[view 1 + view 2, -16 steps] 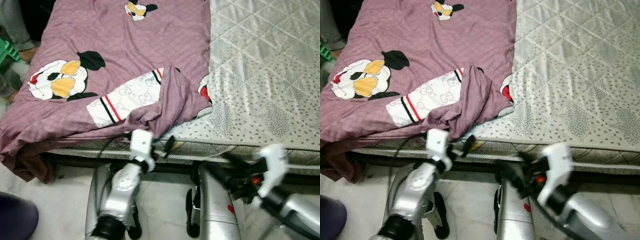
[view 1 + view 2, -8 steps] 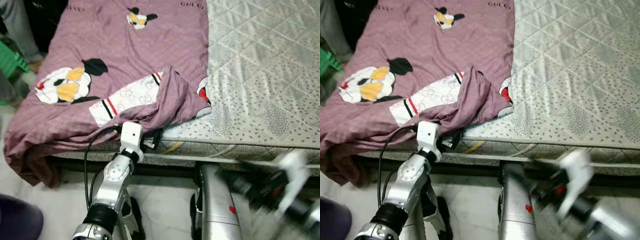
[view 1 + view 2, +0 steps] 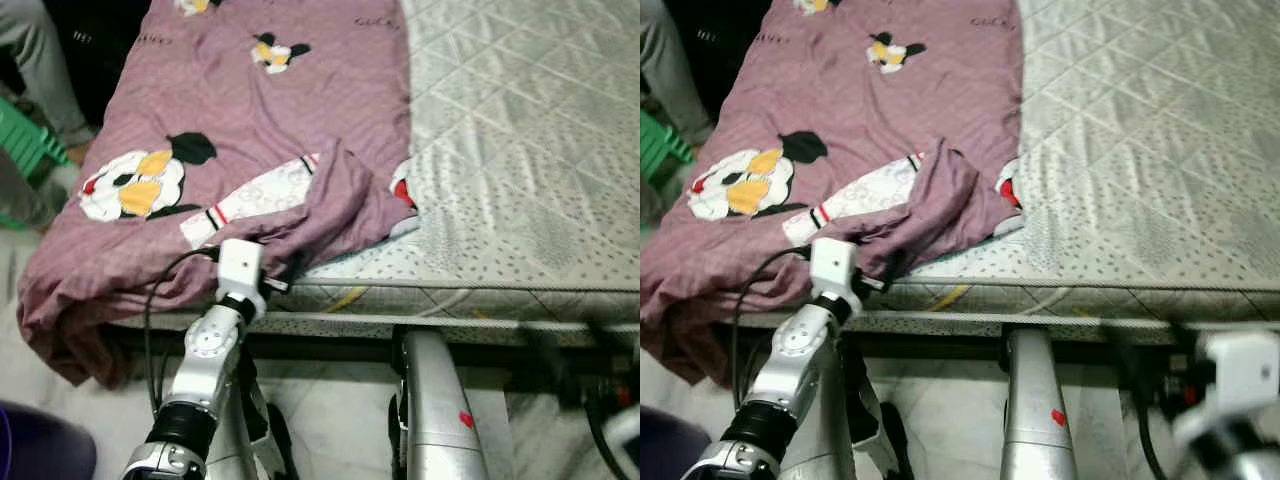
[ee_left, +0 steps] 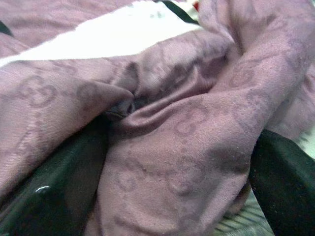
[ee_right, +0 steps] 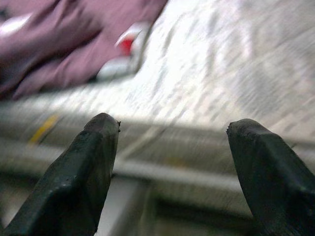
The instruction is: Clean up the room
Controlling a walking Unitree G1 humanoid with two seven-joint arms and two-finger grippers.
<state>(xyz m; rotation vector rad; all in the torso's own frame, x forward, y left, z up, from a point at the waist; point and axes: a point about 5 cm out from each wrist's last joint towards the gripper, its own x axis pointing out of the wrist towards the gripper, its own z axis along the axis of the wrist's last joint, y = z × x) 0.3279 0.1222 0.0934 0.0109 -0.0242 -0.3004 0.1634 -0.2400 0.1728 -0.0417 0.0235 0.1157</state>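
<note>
The left hand [image 4: 172,147] has pushed into the bunched fold of the purple bedsheet [image 3: 250,110] at the bed's [image 3: 520,150] edge, its 2 fingers spread around cloth, likely about to pull, while the right hand [image 5: 172,167] stays low, open and empty.

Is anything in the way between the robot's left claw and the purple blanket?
No. The left gripper is already at the blanket; folds of it lie between the two open fingers.
</note>
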